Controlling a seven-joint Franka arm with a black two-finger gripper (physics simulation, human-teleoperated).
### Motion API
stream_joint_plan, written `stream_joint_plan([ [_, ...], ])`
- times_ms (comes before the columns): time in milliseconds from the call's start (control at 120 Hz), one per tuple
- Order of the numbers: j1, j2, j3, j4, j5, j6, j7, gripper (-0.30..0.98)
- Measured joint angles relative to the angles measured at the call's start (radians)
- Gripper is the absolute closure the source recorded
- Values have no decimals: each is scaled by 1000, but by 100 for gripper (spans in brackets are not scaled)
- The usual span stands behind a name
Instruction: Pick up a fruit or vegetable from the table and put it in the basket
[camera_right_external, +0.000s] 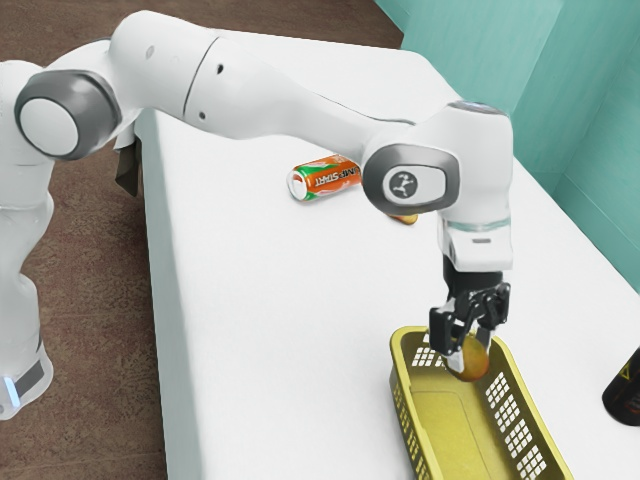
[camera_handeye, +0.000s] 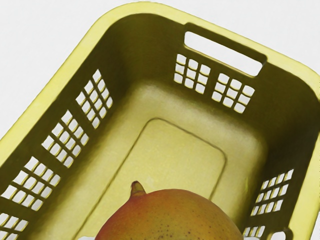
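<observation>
Mango (camera_right_external: 474, 362) Is Hanging Over the Basket, Downward Being the Way That Is Mattering

Going from the exterior view's left, an orange-and-green can (camera_right_external: 325, 178) is lying on the tabletop (camera_right_external: 270, 290), well apart from the work. Next, the yellow basket (camera_right_external: 408, 400) is standing with its long axis running away beneath the fruit. The tool (camera_right_external: 470, 350) is gripping the mango from two sides and pointing down, holding it above the basket's upper end in that view. Farthest right, a dark container (camera_right_external: 628, 390) is standing outside the basket. The wrist view is showing the open basket floor beyond the mango's stem (camera_handeye: 136, 189). As I am judging it, the coming move is calling for lowering and releasing; an end wall is possibly lying close enough to be catching the fruit.
</observation>
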Motion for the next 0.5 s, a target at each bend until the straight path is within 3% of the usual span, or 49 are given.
stream_joint_plan([
  [200,-15,142,-27,137,6,17,-13,40],
  [325,-16,152,-28,143,3,16,-19,16],
  [500,-16,151,-26,142,0,13,-28,5],
])
